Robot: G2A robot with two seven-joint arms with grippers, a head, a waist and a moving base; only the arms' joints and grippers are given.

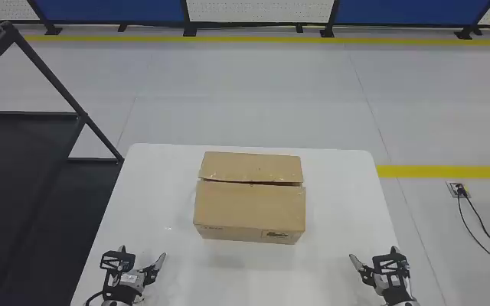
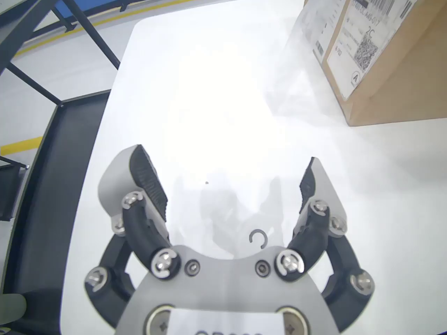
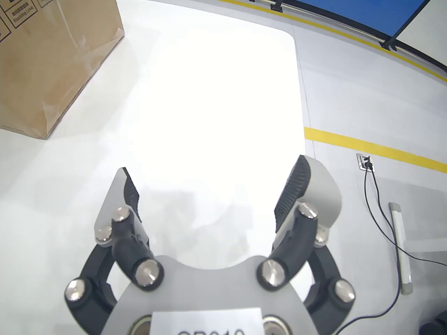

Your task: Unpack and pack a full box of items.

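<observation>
At the near edge of a white rectangular table [image 1: 153, 199] with rounded corners, the left gripper [image 1: 135, 265] hangs over the near left corner. Its two black-padded fingers are spread wide with nothing between them. The right gripper [image 1: 375, 264] hangs over the near right corner, its fingers equally wide apart and empty.

From the left wrist, the left gripper [image 2: 225, 156] has bare tabletop [image 2: 209, 88] ahead of it. The right gripper [image 3: 213, 167] likewise has bare tabletop [image 3: 209, 88] ahead, and the table's side edge lies close by.

Past this open strip, a brown cardboard shipping box [image 1: 249, 203] sits at the table's middle, well apart from both grippers, with free margins on either side. Its top flaps are folded shut, the seam slightly gapped, so its contents are hidden. White labels cover the box side [image 2: 394, 71] facing the left arm, and printed handling symbols mark the box side [image 3: 45, 53] facing the right arm.

A black metal frame [image 1: 46, 153] stands just beside the table's left edge. Beyond the table's far edge is grey floor with a yellow floor line [image 1: 429, 170], then blue partition panels [image 1: 107, 9].
</observation>
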